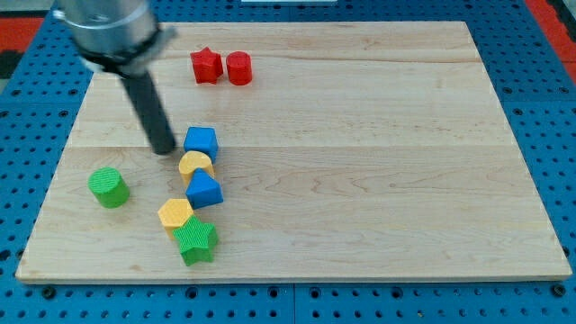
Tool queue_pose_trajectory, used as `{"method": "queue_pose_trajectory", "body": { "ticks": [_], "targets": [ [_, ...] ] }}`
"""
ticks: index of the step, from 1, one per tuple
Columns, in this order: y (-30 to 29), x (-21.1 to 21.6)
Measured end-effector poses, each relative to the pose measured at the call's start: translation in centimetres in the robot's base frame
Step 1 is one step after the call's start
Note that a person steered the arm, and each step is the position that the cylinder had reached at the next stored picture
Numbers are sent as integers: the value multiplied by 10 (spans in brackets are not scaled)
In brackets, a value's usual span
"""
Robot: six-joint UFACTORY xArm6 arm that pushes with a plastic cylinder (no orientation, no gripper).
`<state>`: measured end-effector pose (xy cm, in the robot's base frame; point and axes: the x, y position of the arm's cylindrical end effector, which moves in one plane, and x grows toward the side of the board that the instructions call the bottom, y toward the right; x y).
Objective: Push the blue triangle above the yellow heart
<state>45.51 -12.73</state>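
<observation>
- My tip (165, 149) has no fingers, so it cannot open, close or hold a thing. It only pushes, and right now it pushes nothing.
- My tip sits on the wooden board (378, 162), just to the view's left of the blue cube (202, 141). I think there is a small gap between them, but the rod hides that spot a bit.
- Just under the blue cube is the yellow heart (195, 166). They look like they touch.
- The blue triangle (204, 190) is right below the yellow heart, touching it. So it is on the wrong side for now.
- Lower down are a yellow hexagon (175, 215) and a green star (196, 240), close together.
- A green cylinder (109, 187) stands alone at the view's left. A red star (206, 66) and a red cylinder (238, 67) sit near the view's top.
- I think the job has hardly begun. My tip is not yet by the triangle.
- Next, my tip should go round to the triangle, push it out sideways, then up past the heart. The blue cube is in the spot above, so it may get in the way.
</observation>
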Motion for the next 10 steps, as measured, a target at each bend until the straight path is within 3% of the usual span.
{"method": "queue_pose_trajectory", "body": {
  "ticks": [2,3,4,5,7,10],
  "targets": [
    [164,1],
    [222,27],
    [223,88],
    [153,105],
    [28,93],
    [-29,21]
  ]
}}
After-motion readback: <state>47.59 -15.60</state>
